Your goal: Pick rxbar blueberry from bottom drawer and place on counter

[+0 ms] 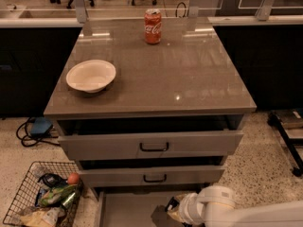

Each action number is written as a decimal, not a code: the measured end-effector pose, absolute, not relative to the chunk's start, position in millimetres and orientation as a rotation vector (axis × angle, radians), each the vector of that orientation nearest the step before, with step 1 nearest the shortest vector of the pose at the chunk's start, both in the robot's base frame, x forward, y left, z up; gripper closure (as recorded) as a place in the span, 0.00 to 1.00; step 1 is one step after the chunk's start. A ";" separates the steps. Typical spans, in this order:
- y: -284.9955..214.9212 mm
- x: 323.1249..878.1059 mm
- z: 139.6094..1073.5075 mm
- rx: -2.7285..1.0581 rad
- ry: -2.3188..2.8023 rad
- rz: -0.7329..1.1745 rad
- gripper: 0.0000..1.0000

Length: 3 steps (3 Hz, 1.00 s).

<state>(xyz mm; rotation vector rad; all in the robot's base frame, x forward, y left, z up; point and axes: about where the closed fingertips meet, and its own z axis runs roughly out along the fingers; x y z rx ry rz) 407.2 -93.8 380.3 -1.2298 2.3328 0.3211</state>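
The bottom drawer (124, 207) is pulled open at the foot of the cabinet and shows its pale floor. My gripper (169, 211) is down inside it at the right, on the end of the white arm (210, 206) that comes in from the lower right. A dark flat shape (160, 217) lies at the gripper's tip. It may be the rxbar blueberry, but I cannot tell, nor whether it is held. The counter (180, 79) is the glossy grey-brown top above.
A white bowl (91, 75) sits on the counter's left and a red cola can (152, 26) at its back. The two upper drawers (154, 147) stand slightly open. A wire basket (42, 200) of packets stands on the floor at left. A black stand (289, 136) is at right.
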 end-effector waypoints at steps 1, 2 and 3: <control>-93.5 410.8 415.8 -1.236 2.358 0.240 1.00; -96.8 413.0 452.7 -1.236 2.354 0.165 1.00; -103.8 414.7 486.3 -1.229 2.322 0.116 1.00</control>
